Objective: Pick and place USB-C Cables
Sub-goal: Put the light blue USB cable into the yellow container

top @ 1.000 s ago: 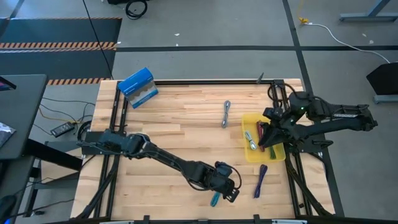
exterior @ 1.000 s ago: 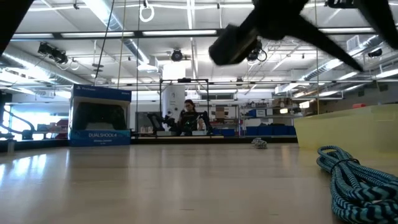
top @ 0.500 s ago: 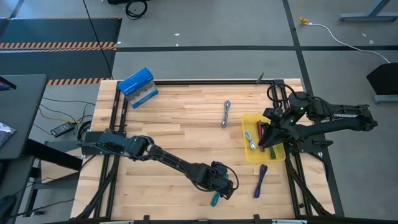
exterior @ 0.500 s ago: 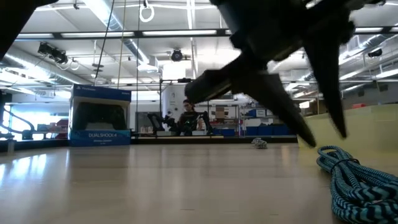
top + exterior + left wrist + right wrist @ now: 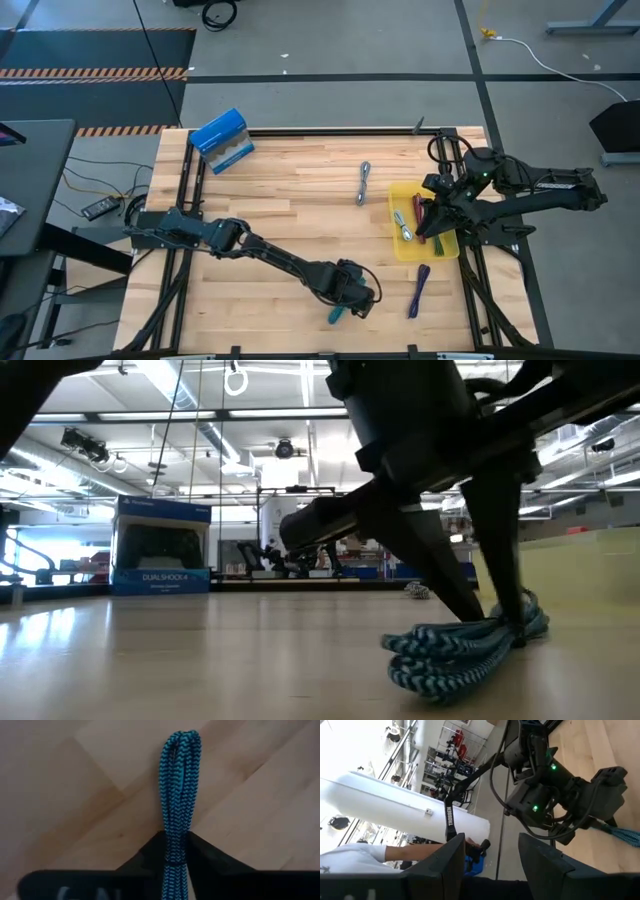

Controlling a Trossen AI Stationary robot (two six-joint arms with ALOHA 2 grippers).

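A teal cable bundle [image 5: 335, 315] lies near the table's near edge, and my left gripper [image 5: 352, 293] is shut on it. The low view shows this gripper [image 5: 505, 630] coming down on the bundle [image 5: 450, 655]. A purple cable [image 5: 419, 290] lies on the wood to its right. A grey cable [image 5: 364, 183] rests mid-table. The yellow tray [image 5: 440, 247] holds a green cable [image 5: 399, 217], a pale blue cable [image 5: 407, 232] and a maroon cable [image 5: 419, 210]. My right gripper [image 5: 426, 222] hovers open over the tray. My left gripper pinches the teal cable between its two fingers, at a point along the bundle [image 5: 176, 845], with several strands together. The fingers [image 5: 500, 560] come from above, pointing down, and lie across the bundle. The looped free end [image 5: 182, 740] stretches away from the fingers and rests on the table.
A blue box [image 5: 222, 140] stands at the table's far left corner. Bare wood lies between the box, the grey cable and the left arm. The right wrist view shows my open right gripper [image 5: 491, 840] and, beyond the table, a person's white sleeve [image 5: 365, 856].
My left gripper has come down and moved a little toward the table's left edge, then shut on the teal cable. The cable has turned and slid leftward, so its free end now points toward the near left.
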